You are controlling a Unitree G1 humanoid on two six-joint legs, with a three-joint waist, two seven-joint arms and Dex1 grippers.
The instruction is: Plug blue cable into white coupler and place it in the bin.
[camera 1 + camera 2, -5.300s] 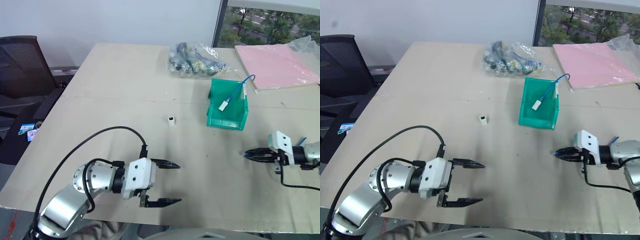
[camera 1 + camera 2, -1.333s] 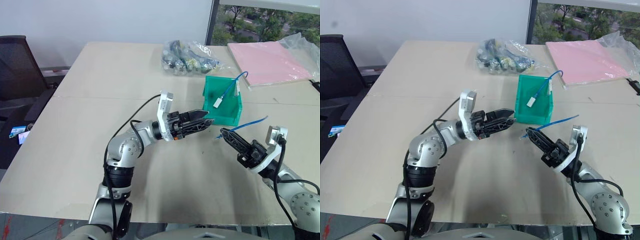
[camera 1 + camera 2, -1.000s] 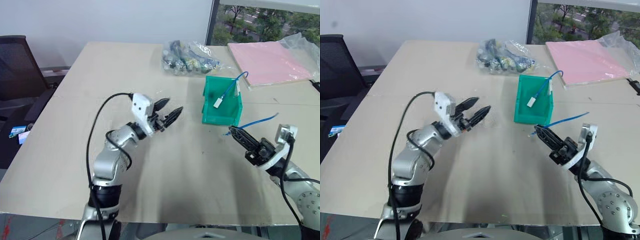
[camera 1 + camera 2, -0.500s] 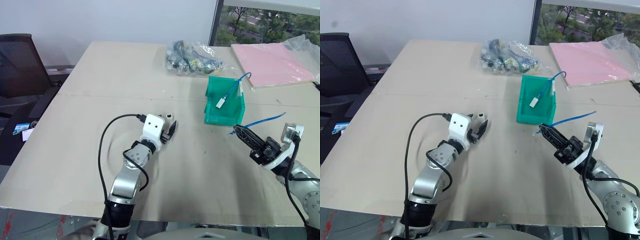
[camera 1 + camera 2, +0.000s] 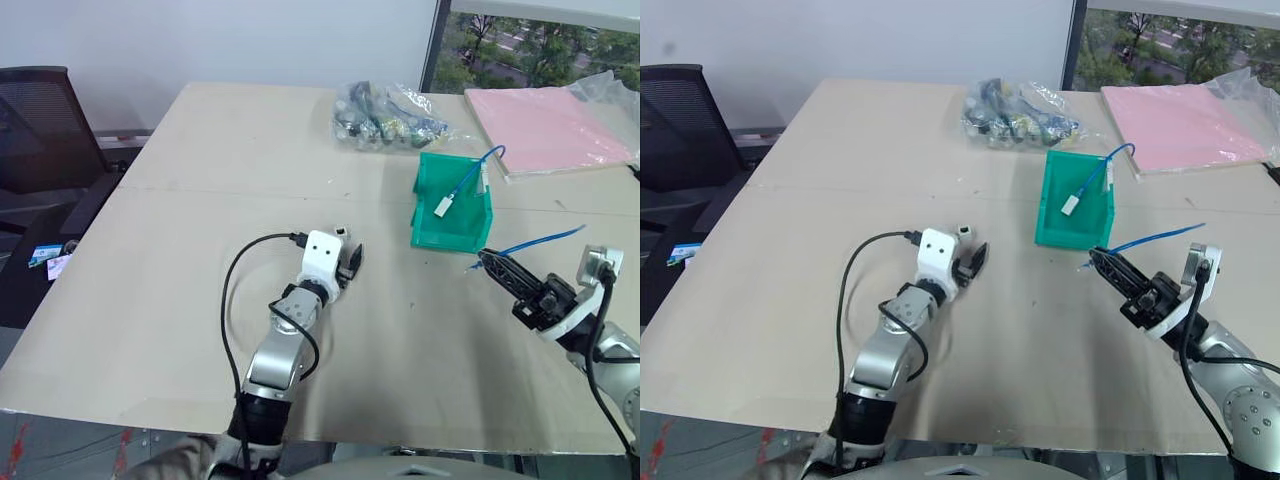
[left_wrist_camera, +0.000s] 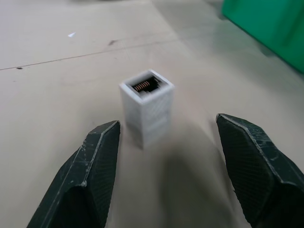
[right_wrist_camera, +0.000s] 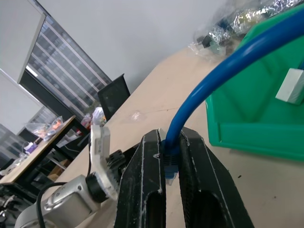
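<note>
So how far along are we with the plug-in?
Done: the right gripper is shut on the blue cable, lifted off the table. In hand: the open left gripper straddles the upright white coupler without touching it. Left: grasping the coupler, plugging the cable in, and putting the pair in the bin, which already holds another blue cable.

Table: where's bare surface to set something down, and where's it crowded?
Free: the table's whole left half, and the near edge between the left gripper and right gripper. Crowded: far right, where the parts bag, green bin and pink folder cluster.
</note>
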